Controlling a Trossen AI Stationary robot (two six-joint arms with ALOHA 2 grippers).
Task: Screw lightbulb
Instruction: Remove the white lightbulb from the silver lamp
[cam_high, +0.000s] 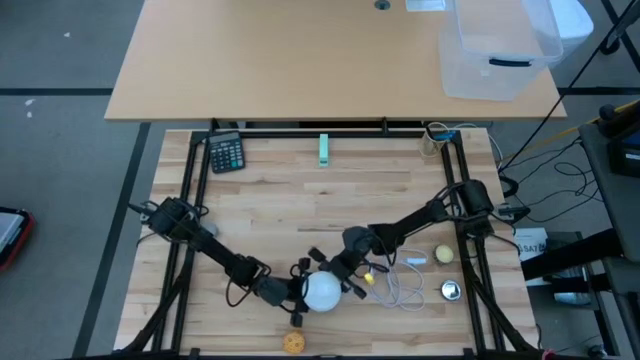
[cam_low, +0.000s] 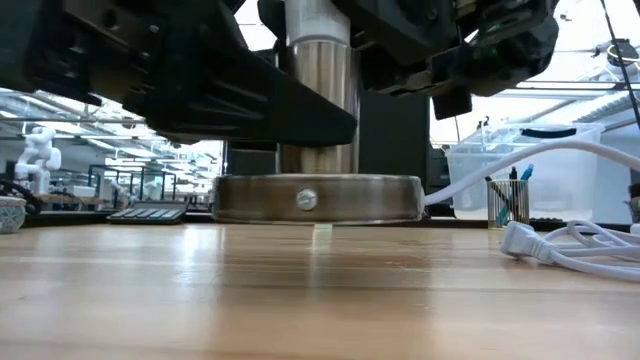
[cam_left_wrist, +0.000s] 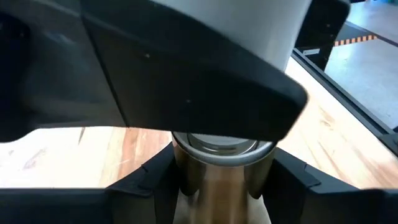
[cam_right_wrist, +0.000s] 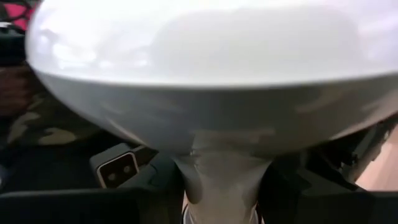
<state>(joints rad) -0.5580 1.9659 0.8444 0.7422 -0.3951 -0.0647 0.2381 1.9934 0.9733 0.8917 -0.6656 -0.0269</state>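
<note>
The white lightbulb (cam_high: 322, 292) stands globe up on a metal lamp stand near the table's near edge. The stand has a round base (cam_low: 315, 198) just above the wood and an upright post (cam_low: 318, 95). My left gripper (cam_high: 292, 290) comes from the left and is shut on the stand's metal socket (cam_left_wrist: 214, 168) just under the bulb. My right gripper (cam_high: 342, 278) comes from the right and is shut on the bulb below its globe (cam_right_wrist: 211, 74). The screw base is hidden in the socket. My left gripper pinches the metal socket (cam_left_wrist: 186, 177) at the top of the post between its two fingers, level, from the table's left side. The stand is upright, its base just off the table. My right gripper pinches the bulb's narrow neck (cam_right_wrist: 199, 183) just under the globe between its two fingers, coming roughly level from the table's right and far side. The bulb is upright on the socket.
A white cable with plug (cam_high: 400, 285) lies right of the stand and also shows in the low view (cam_low: 560, 250). A yellowish ball (cam_high: 444, 255), a small silver piece (cam_high: 450, 290), an orange ball (cam_high: 293, 342), a calculator (cam_high: 227, 152) and a green piece (cam_high: 324, 149) lie around.
</note>
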